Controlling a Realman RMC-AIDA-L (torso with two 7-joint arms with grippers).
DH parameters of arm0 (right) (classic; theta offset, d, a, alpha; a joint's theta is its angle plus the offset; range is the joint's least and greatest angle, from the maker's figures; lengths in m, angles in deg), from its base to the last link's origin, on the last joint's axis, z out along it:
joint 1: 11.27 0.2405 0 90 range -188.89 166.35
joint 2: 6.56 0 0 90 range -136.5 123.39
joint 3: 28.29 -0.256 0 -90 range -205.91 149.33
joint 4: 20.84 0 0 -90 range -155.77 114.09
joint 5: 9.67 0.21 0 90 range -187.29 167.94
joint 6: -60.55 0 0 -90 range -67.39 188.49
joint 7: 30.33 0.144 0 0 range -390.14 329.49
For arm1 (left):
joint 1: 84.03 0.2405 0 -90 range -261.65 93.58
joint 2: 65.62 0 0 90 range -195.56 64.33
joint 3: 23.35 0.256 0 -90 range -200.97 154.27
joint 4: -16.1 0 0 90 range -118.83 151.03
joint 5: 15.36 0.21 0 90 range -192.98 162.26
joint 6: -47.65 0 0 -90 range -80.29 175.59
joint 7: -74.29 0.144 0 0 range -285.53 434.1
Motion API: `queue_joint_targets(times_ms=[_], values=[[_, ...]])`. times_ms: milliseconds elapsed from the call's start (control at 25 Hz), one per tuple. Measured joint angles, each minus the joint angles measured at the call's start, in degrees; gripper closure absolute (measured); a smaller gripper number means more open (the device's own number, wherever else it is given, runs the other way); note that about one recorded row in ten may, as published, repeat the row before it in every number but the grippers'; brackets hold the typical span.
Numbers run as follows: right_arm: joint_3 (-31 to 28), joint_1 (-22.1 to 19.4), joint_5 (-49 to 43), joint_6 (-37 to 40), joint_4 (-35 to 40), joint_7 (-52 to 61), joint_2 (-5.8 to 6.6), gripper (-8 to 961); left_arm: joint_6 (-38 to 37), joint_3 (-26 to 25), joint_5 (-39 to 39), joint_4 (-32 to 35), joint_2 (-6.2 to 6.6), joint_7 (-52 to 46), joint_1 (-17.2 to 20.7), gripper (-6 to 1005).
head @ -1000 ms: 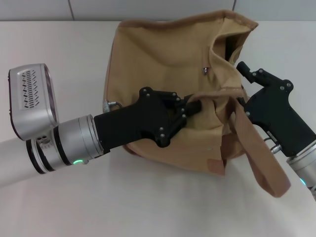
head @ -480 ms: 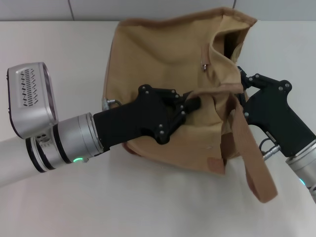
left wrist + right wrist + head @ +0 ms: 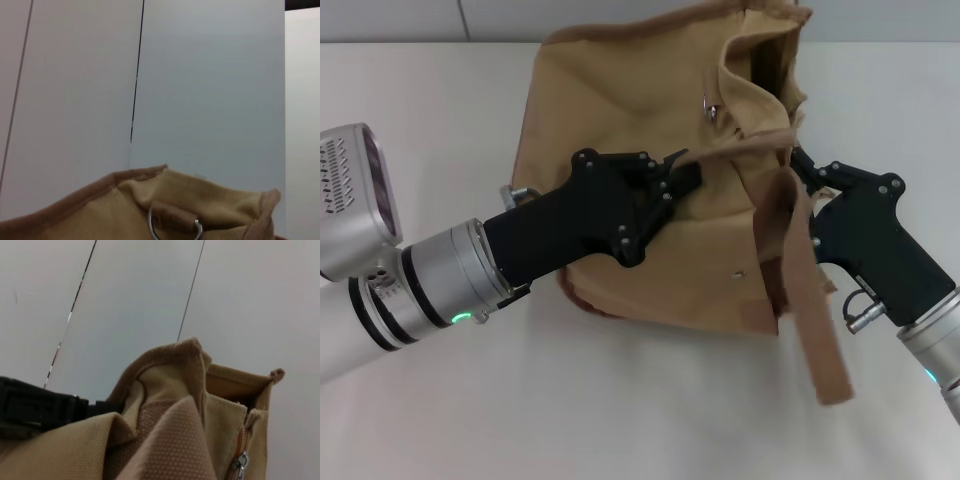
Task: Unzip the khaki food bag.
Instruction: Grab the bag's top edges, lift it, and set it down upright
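Tabletop (image 3: 620, 420): khaki food bag (image 3: 630, 110), fingertips hidden.

One khaki food bag (image 3: 650, 190) is sitting on one worktop (image 3: 620, 420). Two tools are showing: left tool (image 3: 682, 172), right tool (image 3: 798, 165). One strap handle (image 3: 815, 300) is hanging in view; one metal ring (image 3: 172, 227) and one zipper pull (image 3: 241, 461) are showing.

Left tool (image 3: 682, 176) reaches in from the left, fingers pinched together on fabric; right tool (image 3: 798, 165) angles in opposite it, tips buried in cloth.
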Motion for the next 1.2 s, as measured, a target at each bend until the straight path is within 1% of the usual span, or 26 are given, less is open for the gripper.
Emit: queue_joint_targets(times_ms=[200, 240, 320, 440, 680, 800, 840, 880, 1040, 1080, 1200], values=[[0.0, -0.25, 0.0, -0.08, 0.24, 0.0, 0.0, 939, -2.06, -0.02, -0.07, 0.12, 0.0, 0.0, 0.49, 899], [0.0, -0.32, 0.02, -0.11, 0.37, 0.0, 0.0, 939, -3.7, -0.41, -0.08, 0.46, 0.0, 0.0, 1.17, 899], [0.0, -0.35, 0.05, -0.13, 0.43, 0.0, 0.0, 939, -4.41, -0.83, -0.1, 0.67, 0.01, -0.01, 1.55, 898], [0.0, -0.5, 0.2, -0.26, 0.53, 0.0, -0.01, 939, -6.44, -2.19, -0.12, 1.99, 0.08, -0.35, 3.17, 897], [0.0, -0.57, 0.29, -0.81, 0.53, -0.01, -0.01, 939, -7.11, -3.06, -0.12, 2.15, 0.08, -0.59, 3.63, 895], [-0.01, -0.57, 0.29, -1.52, 0.53, -0.01, 0.0, 939, -7.9, -5.86, -0.12, 1.64, 0.09, -0.61, 4.37, 894], [-0.01, -0.58, 0.29, -1.81, 0.57, -0.05, 0.0, 939, -8.52, -8.63, -0.13, 0.92, 0.08, -0.47, 5.07, 893], [-0.01, -0.58, 0.29, -1.81, 0.57, -0.05, 0.0, 939, -8.52, -8.63, -0.13, 0.92, 0.08, -0.47, 5.07, 893], [-0.01, -0.57, 0.29, -1.96, 0.74, -0.08, 0.0, 939, -8.89, -13.85, -0.16, -1.08, 0.02, -0.13, 5.95, 891], [-0.01, -0.57, 0.29, -1.96, 0.74, -0.08, 0.0, 939, -8.89, -13.85, -0.16, -1.08, 0.02, -0.13, 5.95, 891], [-0.01, -0.57, 0.21, -2.35, 0.79, -0.09, 0.0, 940, -8.89, -16.68, -0.17, -2.17, 0.0, -0.11, 6.41, 890]])
